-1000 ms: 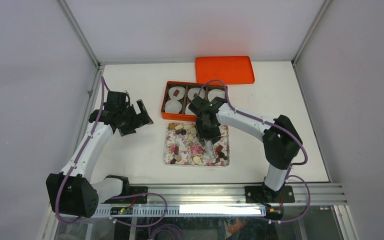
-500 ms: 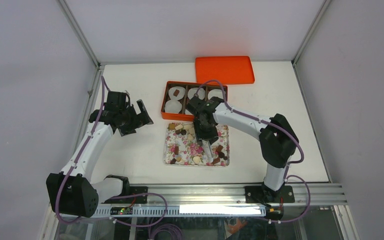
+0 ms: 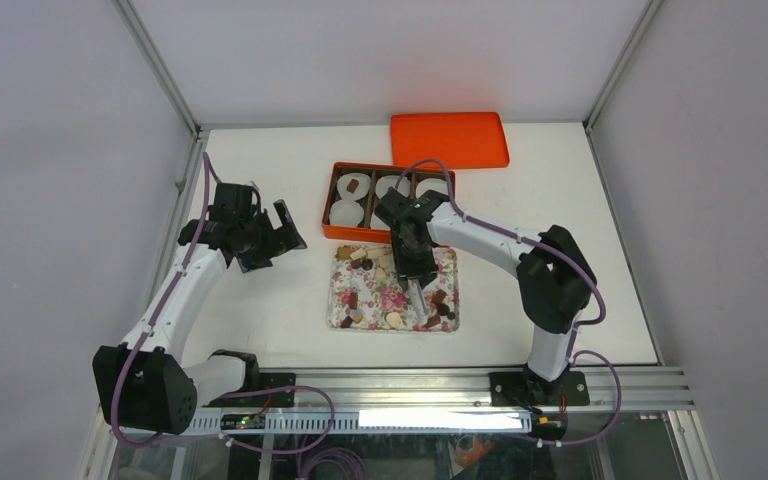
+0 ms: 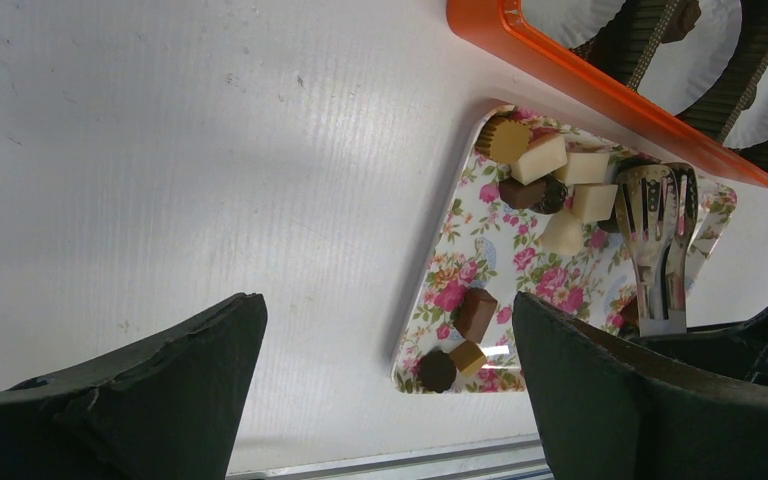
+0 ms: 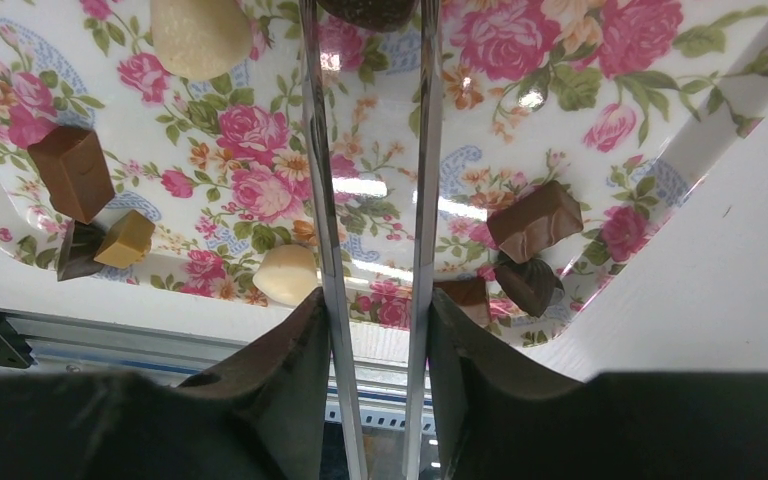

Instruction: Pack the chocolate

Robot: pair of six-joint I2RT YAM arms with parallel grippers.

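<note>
Several small chocolate pieces (image 3: pixel 351 299), brown, dark and cream, lie scattered on a flower-print tray (image 3: pixel 380 300). My right gripper (image 3: pixel 413 262) is shut on metal tongs (image 3: pixel 420 300) held low over the tray. In the right wrist view the tongs (image 5: pixel 320 200) run between my fingers (image 5: pixel 285 380), and a dark piece (image 5: pixel 370 10) sits between the tong tips at the top edge. My left gripper (image 3: pixel 278 232) is open and empty, left of the tray. Its wrist view shows the chocolate (image 4: pixel 475 313) and the tongs (image 4: pixel 660 240).
An orange box (image 3: pixel 328 232) with white paper cups stands just behind the tray; one cup holds a brown piece (image 3: pixel 354 185). The orange lid (image 3: pixel 449 139) lies behind the box. The metal rail runs along the table's near edge.
My right gripper with the tongs has stayed almost in place over the tray. The left arm has not moved.
</note>
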